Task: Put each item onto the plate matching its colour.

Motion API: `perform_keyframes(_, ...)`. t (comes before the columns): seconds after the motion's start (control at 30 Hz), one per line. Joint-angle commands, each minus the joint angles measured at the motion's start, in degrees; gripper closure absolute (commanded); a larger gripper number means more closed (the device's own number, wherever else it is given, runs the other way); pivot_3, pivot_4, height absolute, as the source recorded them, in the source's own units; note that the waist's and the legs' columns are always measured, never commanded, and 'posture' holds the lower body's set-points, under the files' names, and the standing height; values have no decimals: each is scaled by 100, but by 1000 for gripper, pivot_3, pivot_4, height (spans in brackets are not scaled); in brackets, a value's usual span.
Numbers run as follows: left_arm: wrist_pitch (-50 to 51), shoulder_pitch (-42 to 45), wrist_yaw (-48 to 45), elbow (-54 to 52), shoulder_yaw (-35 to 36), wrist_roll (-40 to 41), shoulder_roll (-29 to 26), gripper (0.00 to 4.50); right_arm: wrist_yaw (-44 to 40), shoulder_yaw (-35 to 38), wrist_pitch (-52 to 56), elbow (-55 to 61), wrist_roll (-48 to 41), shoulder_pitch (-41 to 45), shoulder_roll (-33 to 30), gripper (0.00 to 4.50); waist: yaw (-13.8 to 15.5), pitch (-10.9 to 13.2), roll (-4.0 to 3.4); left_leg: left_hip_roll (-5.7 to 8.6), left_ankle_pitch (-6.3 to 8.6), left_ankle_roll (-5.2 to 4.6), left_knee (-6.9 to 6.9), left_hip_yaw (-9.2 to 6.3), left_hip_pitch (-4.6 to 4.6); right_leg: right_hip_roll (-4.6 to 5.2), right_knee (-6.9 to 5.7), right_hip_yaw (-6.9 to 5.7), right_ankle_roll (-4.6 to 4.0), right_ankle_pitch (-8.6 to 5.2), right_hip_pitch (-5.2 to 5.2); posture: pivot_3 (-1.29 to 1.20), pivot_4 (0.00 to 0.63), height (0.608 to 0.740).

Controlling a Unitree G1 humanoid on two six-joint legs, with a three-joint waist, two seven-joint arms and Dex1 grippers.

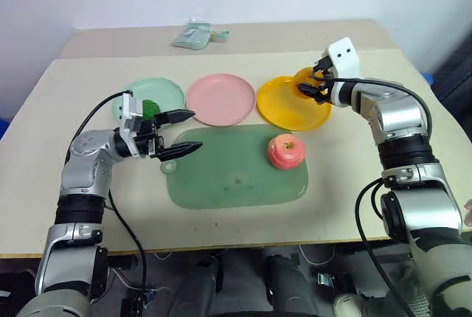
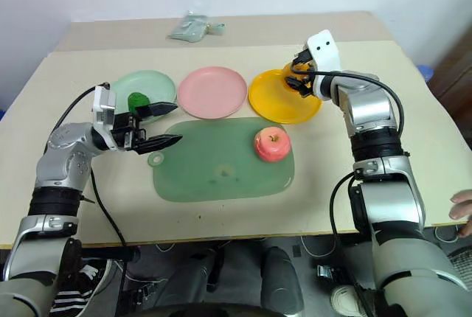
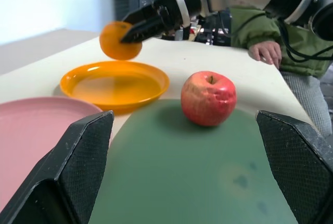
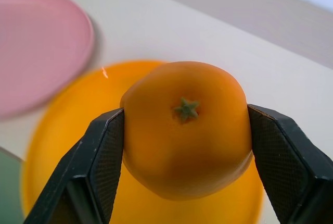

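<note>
**Right wrist view: orange over its plate**

Right end effector (image 4: pixel 184 146) clamped on orange (image 4: pixel 187 125) above yellow-orange plate (image 1: pixel 284 107); lower before releasing. Left end effector (image 1: pixel 177 134) apart, empty. Apple (image 1: pixel 286 150) on green mat (image 1: pixel 228 177), tabletop (image 1: pixel 59 206).

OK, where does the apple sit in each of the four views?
Left eye view: apple on the green mat, at its right end, nearer the plates.
Right eye view: same spot on the mat, apple.
Left wrist view: apple centre, on the mat's far part.
Right wrist view: not in it.
Shared landmark: the yellow-orange plate, just beyond the apple.
</note>
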State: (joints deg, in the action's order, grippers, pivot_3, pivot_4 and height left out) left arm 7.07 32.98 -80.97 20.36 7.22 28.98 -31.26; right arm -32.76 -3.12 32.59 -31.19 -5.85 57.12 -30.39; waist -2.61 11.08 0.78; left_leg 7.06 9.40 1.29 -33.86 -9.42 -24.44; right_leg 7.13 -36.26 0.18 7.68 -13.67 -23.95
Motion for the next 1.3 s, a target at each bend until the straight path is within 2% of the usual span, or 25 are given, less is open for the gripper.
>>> perform_keyframes(0.03, -77, 123, 10, -9, 113, 84, -33, 0, -197, 187, 11, 38, -182, 21, 105, 460, -16, 0, 0, -1, 0, 0, 0, 0, 0, -1, -1, 2, 0, 0, 0, 0, 150, 740)
perform_keyframes(0.07, -79, 125, 5, 0, 115, 80, -35, 0, -304, 211, 98, 82, -241, -10, 105, 70, -15, 0, 0, -1, 0, 0, 0, 1, 1, -2, -1, 2, 0, 0, -1, 0, 150, 740)
perform_keyframes(0.27, -127, 137, -20, 71, 121, 58, -45, 0, -299, 406, 33, 262, -358, -49, 55, 29, 12, 0, 0, 0, 0, 0, -2, 1, 0, -2, -3, 5, 0, 1, 0, 0, 150, 740)
perform_keyframes(0.33, -124, 141, -55, 78, 124, 80, -48, 0, -537, 694, 106, 659, -704, -131, -9, 29, 18, 0, 0, 0, 0, 0, -2, 0, 0, -2, -3, 5, 0, 1, 0, 0, 150, 740)
perform_keyframes(0.47, -52, 145, -116, 66, 130, 120, -72, 0, -1258, 665, 654, 1989, -1232, -785, -280, 29, 21, 0, 0, 0, 0, -1, -1, -2, -1, -2, -1, 5, 1, 0, 0, 0, 150, 740)
perform_keyframes(0.63, 125, 122, -264, 25, 70, 155, -130, 0, -2215, 578, 1415, 4040, -2147, -2028, -893, 29, 28, 0, 0, 0, 1, -1, -5, -4, -1, -2, 0, 4, 2, 0, 4, 0, 150, 740)
perform_keyframes(0.73, 242, 72, -436, -3, -21, 121, -211, 0, -2352, 504, 1583, 4752, -2332, -2509, -1145, 29, 14, 0, 0, -1, 1, -2, -8, -2, -1, -2, 0, 5, 2, 0, 5, 0, 150, 740)
perform_keyframes(1.07, 261, 43, -644, 12, -208, 9, -302, 0, -1960, -94, 977, 4376, -1555, -2840, -1203, 29, 71, -1, 2, -6, 2, -1, -9, 5, -1, 0, 6, 5, 0, -1, 5, 0, 150, 740)
perform_keyframes(1.3, 288, 13, -607, -61, -179, 29, -325, 0, -2074, -374, 561, 4170, -1222, -2933, -1255, 29, 147, -1, 2, -6, 2, -1, -9, 6, -1, 0, 7, 6, 0, -1, 4, 0, 150, 740)
